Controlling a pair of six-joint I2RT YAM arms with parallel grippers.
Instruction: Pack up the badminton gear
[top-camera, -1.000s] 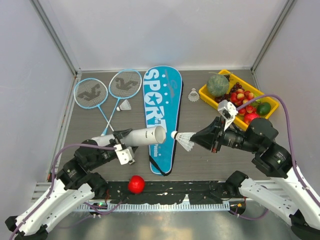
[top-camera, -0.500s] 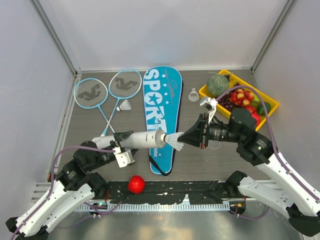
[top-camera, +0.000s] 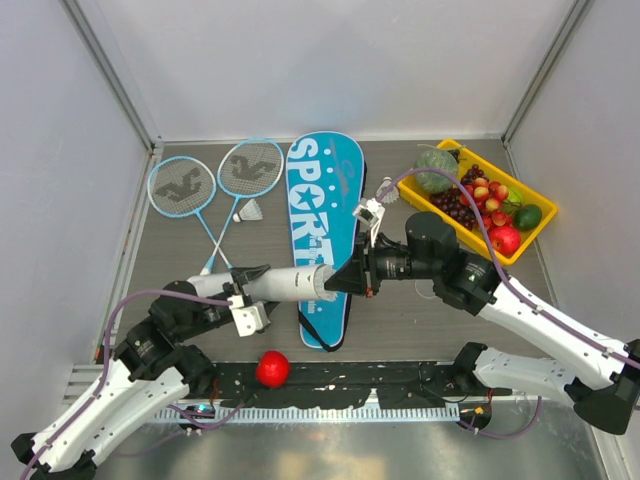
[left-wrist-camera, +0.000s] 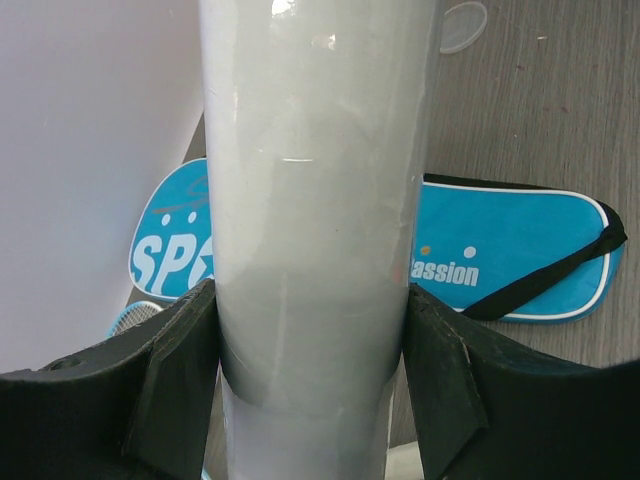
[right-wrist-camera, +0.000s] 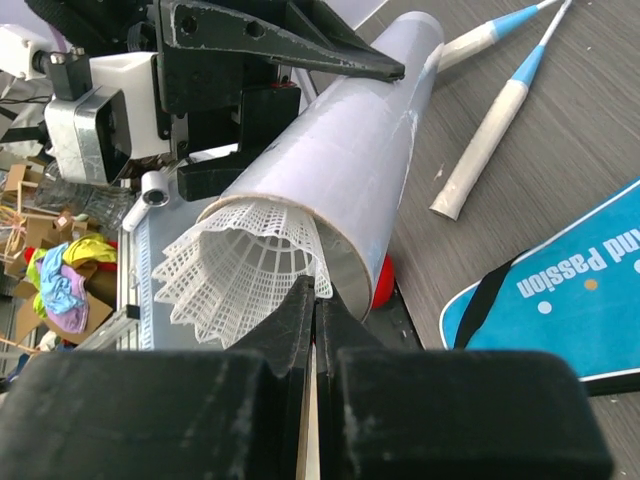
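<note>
Clamped around white tube (top-camera: 290, 282) with left gripper (left-wrist-camera: 312, 375), mouth over blue cover (top-camera: 320, 190). Pinched shut on shuttlecock (right-wrist-camera: 245, 265) skirt with right gripper (right-wrist-camera: 315, 297); cork hidden inside tube, tube ends cropped in left wrist view.

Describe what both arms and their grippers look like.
The left arm and right arm share white links, black joints and looping purple cables. The left gripper and right gripper have black tapered fingers beside white camera blocks.

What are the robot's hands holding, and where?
Left gripper clamps the white tube around its body. Right gripper pinches the shuttlecock by its skirt rim, at the tube's mouth.
</note>
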